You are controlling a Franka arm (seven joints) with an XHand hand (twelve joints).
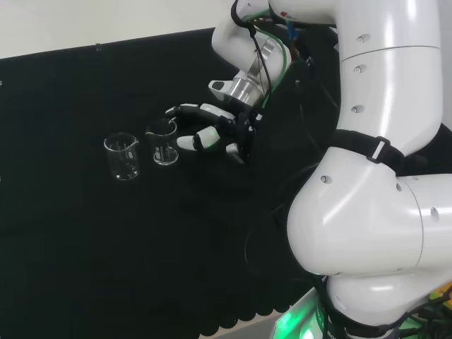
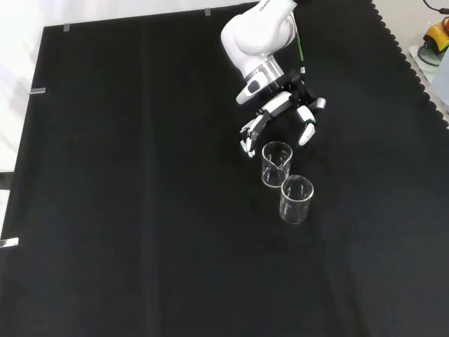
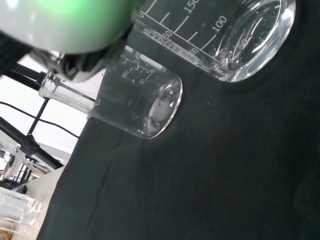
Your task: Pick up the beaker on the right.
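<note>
Even bright light (green wrist-view blur)

Two clear beakers stand close together on the black cloth: the upper beaker sits just below the hand's spread fingers, the lower beaker beside it.

In the wrist view, the nearer beaker is cut off at the picture's edge toward 12 o'clock, so its rim and upper wall are lost, and a blurred green and white shape toward 11 o'clock covers the rim of the farther beaker. In the head view the hand has its fingertips at the beaker beside it, on its 3 o'clock side, but whether they touch the clear glass cannot be told. The front view leaves the same doubt, with the fingers at 12 o'clock of that beaker's rim.
</note>
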